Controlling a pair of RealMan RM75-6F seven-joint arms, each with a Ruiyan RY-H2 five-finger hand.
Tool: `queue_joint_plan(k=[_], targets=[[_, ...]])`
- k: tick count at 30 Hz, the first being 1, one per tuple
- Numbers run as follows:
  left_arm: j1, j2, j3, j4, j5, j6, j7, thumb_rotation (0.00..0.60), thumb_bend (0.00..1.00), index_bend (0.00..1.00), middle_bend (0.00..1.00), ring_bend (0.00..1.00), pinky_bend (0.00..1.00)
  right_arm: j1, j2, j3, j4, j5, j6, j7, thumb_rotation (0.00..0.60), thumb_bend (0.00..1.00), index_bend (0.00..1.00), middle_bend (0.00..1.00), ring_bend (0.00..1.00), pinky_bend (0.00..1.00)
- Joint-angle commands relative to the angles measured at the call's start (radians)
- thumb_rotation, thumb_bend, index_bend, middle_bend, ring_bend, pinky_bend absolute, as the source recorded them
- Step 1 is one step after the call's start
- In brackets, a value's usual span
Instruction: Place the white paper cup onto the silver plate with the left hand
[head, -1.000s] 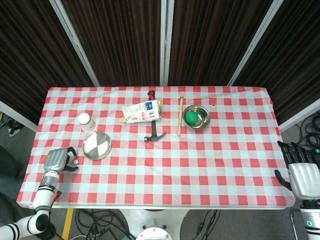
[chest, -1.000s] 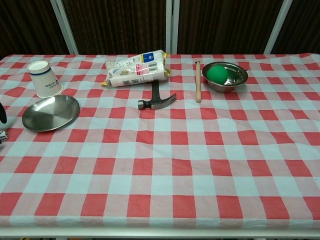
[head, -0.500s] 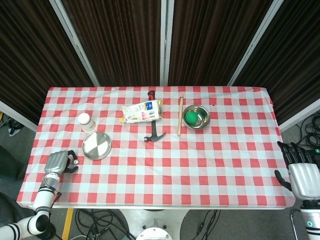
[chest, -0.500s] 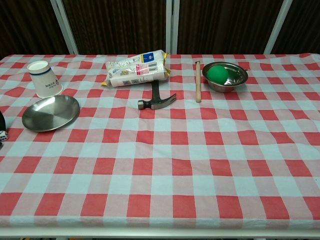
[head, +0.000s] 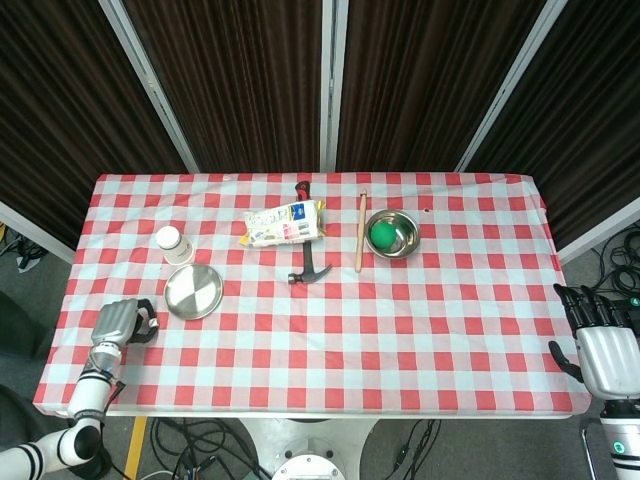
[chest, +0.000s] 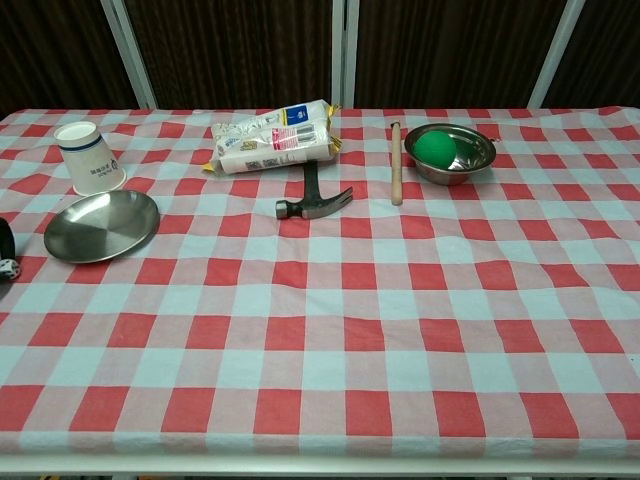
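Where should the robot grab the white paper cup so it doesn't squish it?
Probably around the side wall of the upside-down white paper cup, coming from the near left with the left hand. It stands rim-down, narrow base up, just behind the silver plate, so its sides are free.

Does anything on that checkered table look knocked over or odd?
Only the white paper cup: it stands upside down, mouth on the cloth, just behind the round silver plate. Nothing looks spilled or damaged.
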Motion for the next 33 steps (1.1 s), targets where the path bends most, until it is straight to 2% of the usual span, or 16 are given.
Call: queue_joint_plan(k=[1, 6, 12, 20, 25, 33], targets=[[-0.010, 0.012, -0.010, -0.017, 0.021, 0.010, -0.008, 0.600, 0.37, 0.58, 0.93, 0.91, 0.97, 0.000, -0.001, 0.000, 0.002, -0.001, 0.001, 0.001, 0.600, 0.22, 0.07, 0.14, 0.06, 0.15], [-0.064, 0.009, -0.041, -0.005, 0.044, -0.001, 0.011, 0.600, 0.36, 0.58, 0.93, 0.91, 0.97, -0.001, -0.001, -0.001, 0.006, -0.003, 0.003, 0.007, 0.600, 0.22, 0.08, 0.14, 0.06, 0.15], [-0.151, -0.034, -0.074, 0.073, 0.012, -0.076, 0.045, 0.600, 0.36, 0.57, 0.92, 0.90, 0.97, -0.010, 0.002, -0.003, 0.009, 0.000, 0.014, 0.016, 0.600, 0.22, 0.08, 0.14, 0.06, 0.15], [-0.204, -0.076, -0.072, 0.138, -0.021, -0.123, 0.074, 0.600, 0.36, 0.55, 0.92, 0.90, 0.96, -0.019, 0.003, -0.003, 0.012, 0.008, 0.019, 0.022, 0.600, 0.22, 0.08, 0.14, 0.06, 0.15], [-0.210, -0.078, -0.061, 0.137, -0.029, -0.122, 0.086, 0.600, 0.35, 0.46, 0.91, 0.89, 0.96, -0.015, 0.002, -0.002, 0.014, 0.009, 0.012, 0.022, 0.600, 0.22, 0.08, 0.14, 0.06, 0.15], [-0.191, -0.029, -0.048, 0.060, 0.013, -0.046, 0.091, 0.600, 0.32, 0.30, 0.86, 0.86, 0.93, -0.008, 0.006, 0.004, 0.008, 0.009, 0.009, 0.013, 0.600, 0.22, 0.08, 0.14, 0.06, 0.15]])
